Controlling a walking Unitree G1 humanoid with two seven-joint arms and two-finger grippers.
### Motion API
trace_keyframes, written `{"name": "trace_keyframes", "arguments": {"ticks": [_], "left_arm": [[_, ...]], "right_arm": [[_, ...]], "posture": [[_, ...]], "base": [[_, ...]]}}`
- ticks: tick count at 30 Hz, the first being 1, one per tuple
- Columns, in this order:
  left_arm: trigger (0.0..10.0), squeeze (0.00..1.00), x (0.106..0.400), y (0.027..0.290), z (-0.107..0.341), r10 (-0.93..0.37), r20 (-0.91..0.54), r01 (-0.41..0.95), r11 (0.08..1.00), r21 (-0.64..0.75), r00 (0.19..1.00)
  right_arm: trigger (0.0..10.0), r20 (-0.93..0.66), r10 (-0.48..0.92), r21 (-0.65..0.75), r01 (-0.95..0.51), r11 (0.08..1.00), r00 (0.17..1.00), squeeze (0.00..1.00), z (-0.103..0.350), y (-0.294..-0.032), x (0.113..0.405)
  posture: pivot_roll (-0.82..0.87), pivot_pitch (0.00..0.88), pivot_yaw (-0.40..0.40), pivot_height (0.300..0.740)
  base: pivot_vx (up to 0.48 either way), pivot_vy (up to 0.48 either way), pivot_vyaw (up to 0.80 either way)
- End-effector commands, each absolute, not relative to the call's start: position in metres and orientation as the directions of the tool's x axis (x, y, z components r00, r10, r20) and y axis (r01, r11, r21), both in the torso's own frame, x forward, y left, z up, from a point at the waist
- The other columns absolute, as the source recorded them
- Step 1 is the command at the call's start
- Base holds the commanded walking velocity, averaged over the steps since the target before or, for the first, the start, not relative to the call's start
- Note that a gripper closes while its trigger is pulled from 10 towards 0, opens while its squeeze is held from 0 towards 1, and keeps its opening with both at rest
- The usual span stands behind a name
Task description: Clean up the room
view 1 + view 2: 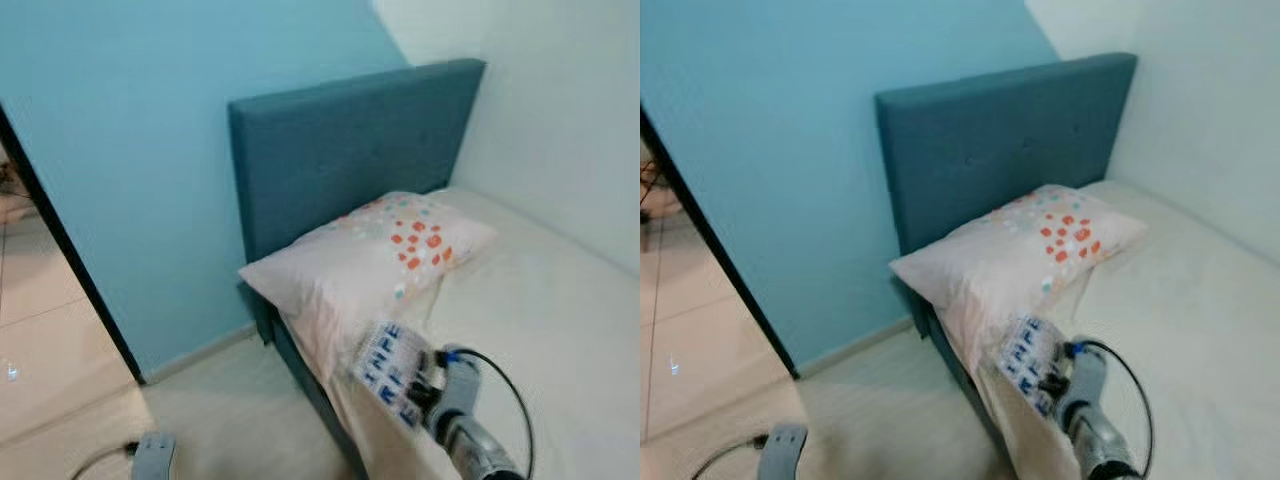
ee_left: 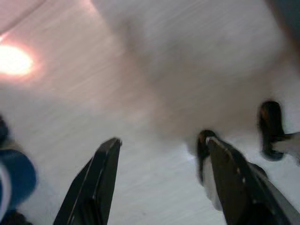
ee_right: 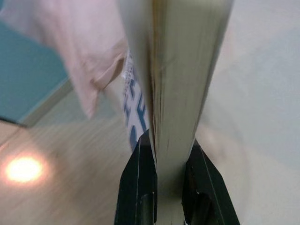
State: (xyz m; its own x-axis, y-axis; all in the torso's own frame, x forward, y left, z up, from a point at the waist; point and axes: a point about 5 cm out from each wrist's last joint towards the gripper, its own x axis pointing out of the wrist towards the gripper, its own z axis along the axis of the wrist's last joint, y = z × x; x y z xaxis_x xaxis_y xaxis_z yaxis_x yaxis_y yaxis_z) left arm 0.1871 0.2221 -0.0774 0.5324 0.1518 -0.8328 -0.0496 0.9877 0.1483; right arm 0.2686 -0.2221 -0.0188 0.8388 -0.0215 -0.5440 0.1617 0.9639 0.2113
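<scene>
Gripping a book (image 1: 392, 372) with a white cover and blue lettering, the right claw (image 1: 425, 390) is raised at the near edge of the bed (image 1: 560, 330) in the left eye view, the book held just in front of the pillow's lower corner. The pillow (image 1: 370, 255) is pale pink with orange and green spots and leans against a teal headboard (image 1: 350, 150), which stands before a light blue wall (image 1: 130, 150). A black cable (image 1: 510, 385) loops off the right arm's wrist. At the bottom edge the left arm (image 1: 152, 456) hangs low over the pale floor (image 1: 210, 400), and a dark door frame (image 1: 70, 250) runs down the left side, with tiles beyond it.

From the right eye view the same layout appears: the book (image 1: 1028, 360) sits over the bed's edge, below the pillow (image 1: 1025, 250), with a white wall (image 1: 1210, 110) behind the mattress.

Looking along the left wrist, the left claw (image 2: 161, 173) has its two black fingers (image 2: 101, 178) spread apart with nothing between them, above blurred pale floor with a bright reflection.

Looking along the right wrist, the right claw (image 3: 171, 185) is clamped on the book (image 3: 183, 70) seen edge-on, its page block standing between the two fingers, blue print visible on the cover, the pink pillow (image 3: 79, 42) beside it.
</scene>
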Motion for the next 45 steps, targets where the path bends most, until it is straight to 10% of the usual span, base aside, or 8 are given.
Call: {"name": "trace_keyframes", "arguments": {"ticks": [1, 31, 45], "left_arm": [[10.0, 0.0, 0.169, 0.223, -0.086, 0.155, -0.87, -0.041, 0.987, 0.154, 0.469], [10.0, 0.0, 0.193, 0.166, -0.083, 0.096, -0.871, -0.01, 0.994, 0.105, 0.482], [10.0, 0.0, 0.201, 0.192, -0.076, 0.162, -0.812, -0.153, 0.984, 0.091, 0.561]], "right_arm": [[10.0, -0.53, -0.009, 0.237, 0.158, 0.958, 0.848, 0.0, -0.017, -0.217, 0.271], [10.0, -0.602, -0.046, 0.433, 0.375, 0.82, 0.797, 0.0, -0.021, -0.259, 0.254], [10.0, -0.593, 0.014, 0.527, 0.375, 0.762, 0.805, 0.0, -0.019, -0.263, 0.253]], "posture": [[-0.1, 0.0, -0.034, 0.74], [-0.1, 0.0, -0.033, 0.666], [-0.09, 0.0, -0.021, 0.606]], "base": [[0.0, -0.472, 0.0], [0.0, -0.032, 0.0], [0.0, 0.0, 0.0]]}}
